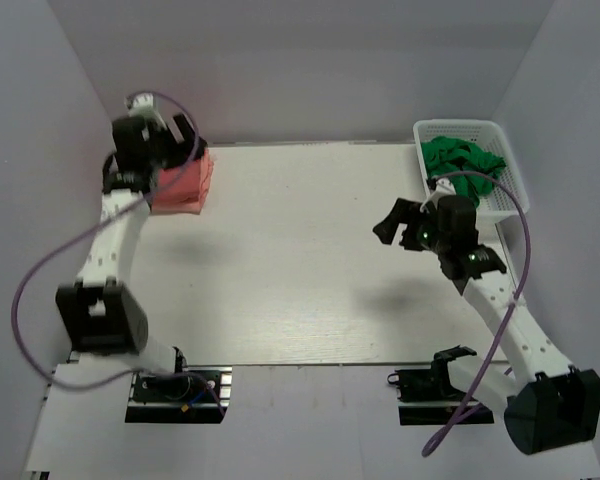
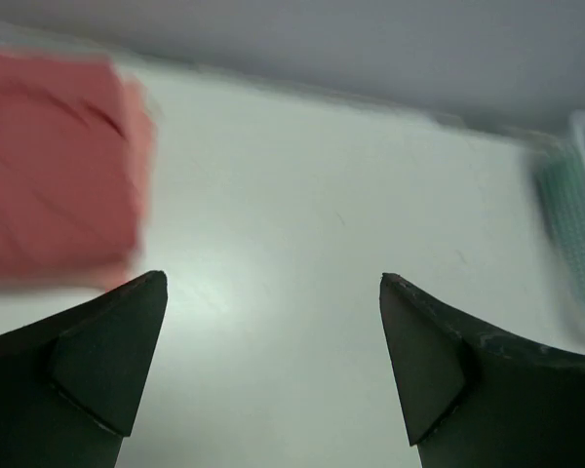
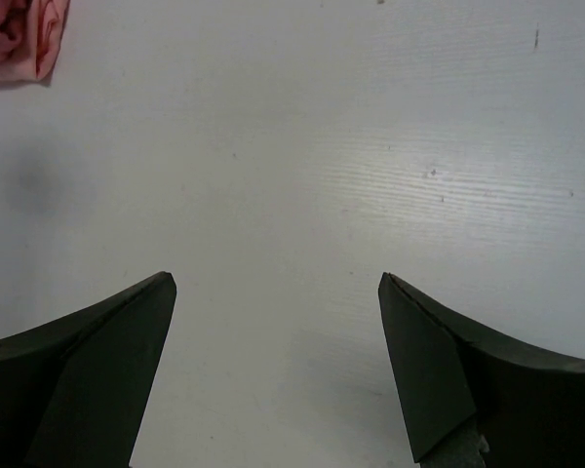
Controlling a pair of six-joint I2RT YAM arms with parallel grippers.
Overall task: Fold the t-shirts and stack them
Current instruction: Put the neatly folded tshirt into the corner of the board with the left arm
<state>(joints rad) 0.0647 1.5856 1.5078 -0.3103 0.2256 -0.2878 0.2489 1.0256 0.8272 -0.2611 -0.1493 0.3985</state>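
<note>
A folded stack of salmon-red t-shirt cloth (image 1: 185, 182) lies at the table's far left corner. I cannot tell the separate shirts apart in it. It shows blurred at the upper left of the left wrist view (image 2: 54, 166), and its folded edge shows in the top left corner of the right wrist view (image 3: 19, 34). My left gripper (image 1: 185, 140) is moving fast, high above the table, open and empty (image 2: 273, 283). My right gripper (image 1: 392, 222) is open and empty above bare table at the middle right (image 3: 278, 283), far from the stack.
A white plastic basket (image 1: 505, 195) holding crumpled green cloth (image 1: 463, 158) stands at the far right corner, just behind the right arm. Its edge shows in the left wrist view (image 2: 575, 224). Grey walls enclose the table on three sides.
</note>
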